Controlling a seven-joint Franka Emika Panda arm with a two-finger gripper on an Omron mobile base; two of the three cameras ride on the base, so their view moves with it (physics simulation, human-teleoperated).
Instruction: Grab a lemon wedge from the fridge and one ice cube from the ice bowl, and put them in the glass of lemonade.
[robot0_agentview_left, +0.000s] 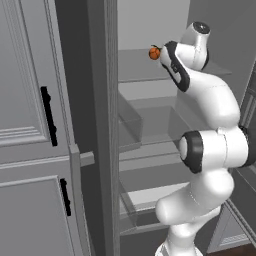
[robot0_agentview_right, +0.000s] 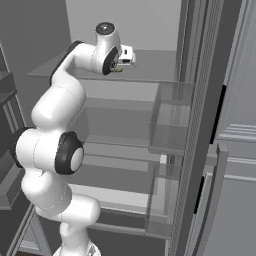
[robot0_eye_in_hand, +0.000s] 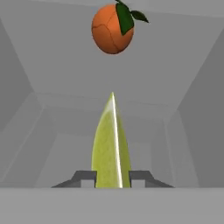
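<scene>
Two dark fingertips (robot0_eye_in_hand: 85, 178) sit one on each side of the lemon wedge (robot0_eye_in_hand: 111, 148), pressed against its sides, so the gripper (robot0_eye_in_hand: 113, 179) looks clamped on it. That wedge stands upright between them, thin edge up, on the top shelf of the fridge (robot0_agentview_left: 150, 67). It looks light, small, soft and a bit slippery, so a gentle squeeze low on its flat sides seems best. Farther back an orange fruit (robot0_eye_in_hand: 113, 28) with green leaves sits apart from the wedge. From the left base view the fruit shows beside the arm. From the right base view, the wedge is just a tiny yellow speck at the hand.
</scene>
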